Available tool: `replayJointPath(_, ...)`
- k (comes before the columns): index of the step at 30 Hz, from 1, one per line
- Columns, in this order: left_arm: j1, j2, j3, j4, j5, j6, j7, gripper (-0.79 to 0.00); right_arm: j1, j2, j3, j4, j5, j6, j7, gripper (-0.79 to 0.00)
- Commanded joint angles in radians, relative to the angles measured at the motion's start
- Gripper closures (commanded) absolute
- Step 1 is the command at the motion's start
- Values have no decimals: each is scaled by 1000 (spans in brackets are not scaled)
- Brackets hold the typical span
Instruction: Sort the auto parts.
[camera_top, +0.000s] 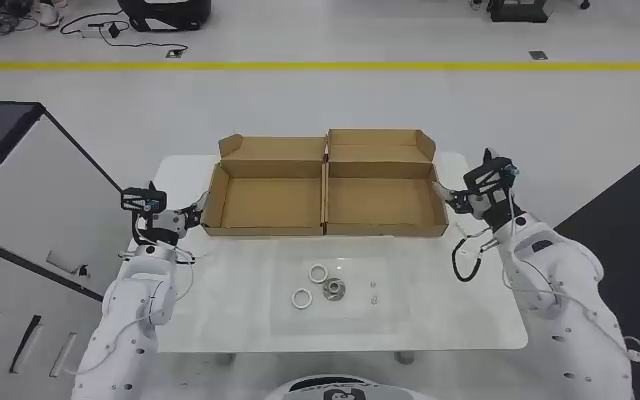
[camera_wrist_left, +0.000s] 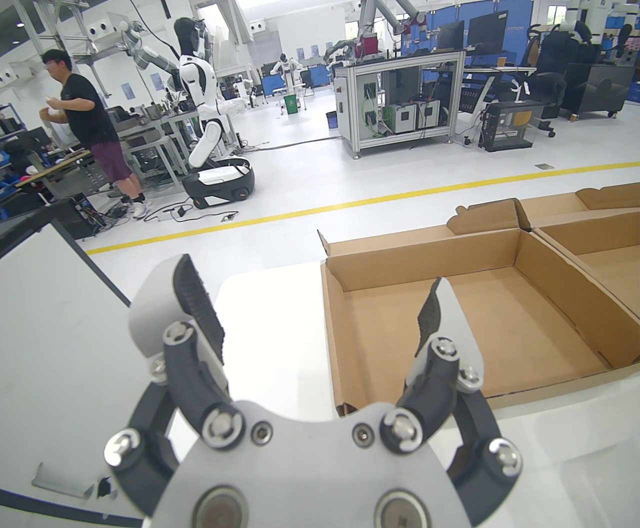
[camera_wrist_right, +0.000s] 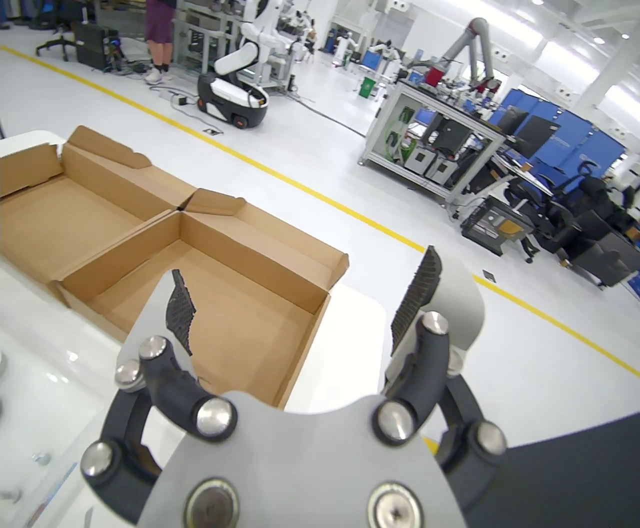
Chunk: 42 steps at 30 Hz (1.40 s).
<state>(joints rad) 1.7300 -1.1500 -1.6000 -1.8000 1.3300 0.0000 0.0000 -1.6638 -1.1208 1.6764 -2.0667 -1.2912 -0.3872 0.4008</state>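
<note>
Apparently unstarted: left claw (camera_wrist_left: 310, 292) and right claw (camera_wrist_right: 305, 280), both open, flank two brown cardboard boxes (camera_top: 265, 205) holding nothing; white rings, a metal part and small screws wait between the claws.

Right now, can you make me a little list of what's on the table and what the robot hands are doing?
Boxes: left box, right box, side by side, both empty
Parts: two white rings, metal part, small screws, loose on the table
Left gripper: open, beside left box
Right gripper: open, beside right box
</note>
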Motion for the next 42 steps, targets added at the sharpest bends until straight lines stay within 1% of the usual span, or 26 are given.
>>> replayJointPath(1, 0, 0, 0, 0, 0, 0, 0, -785, 29, 6, 2, -28, 27, -73, 97, -785)
replayJointPath(5, 0, 0, 0, 0, 0, 0, 0, -785, 101, 16, -9, -50, 89, -181, 242, -785)
replayJointPath(10, 0, 0, 0, 0, 0, 0, 0, -785, 195, 28, -61, -65, 172, -291, 420, -785)
replayJointPath(13, 0, 0, 0, 0, 0, 0, 0, -785, 249, 33, -104, -67, 234, -322, 525, -785)
replayJointPath(17, 0, 0, 0, 0, 0, 0, 0, -785, 326, 39, -172, -59, 311, -330, 655, -785)
replayJointPath(19, 0, 0, 0, 0, 0, 0, 0, -785, 357, 41, -211, -53, 340, -324, 708, -785)
replayJointPath(20, 0, 0, 0, 0, 0, 0, 0, -785, 378, 44, -251, -50, 348, -305, 727, -785)
replayJointPath(25, 0, 0, 0, 0, 0, 0, 0, -785, 440, 68, -394, -38, 377, -249, 784, -785)
replayJointPath(30, 0, 0, 0, 0, 0, 0, 0, -785, 516, 107, -526, -20, 421, -201, 831, -785)
replayJointPath(35, 0, 0, 0, 0, 0, 0, 0, -785, 617, 151, -662, 5, 485, -142, 891, -785)
replayJointPath(42, 0, 0, 0, 0, 0, 0, 0, -785, 770, 205, -840, 48, 618, -68, 964, -785)
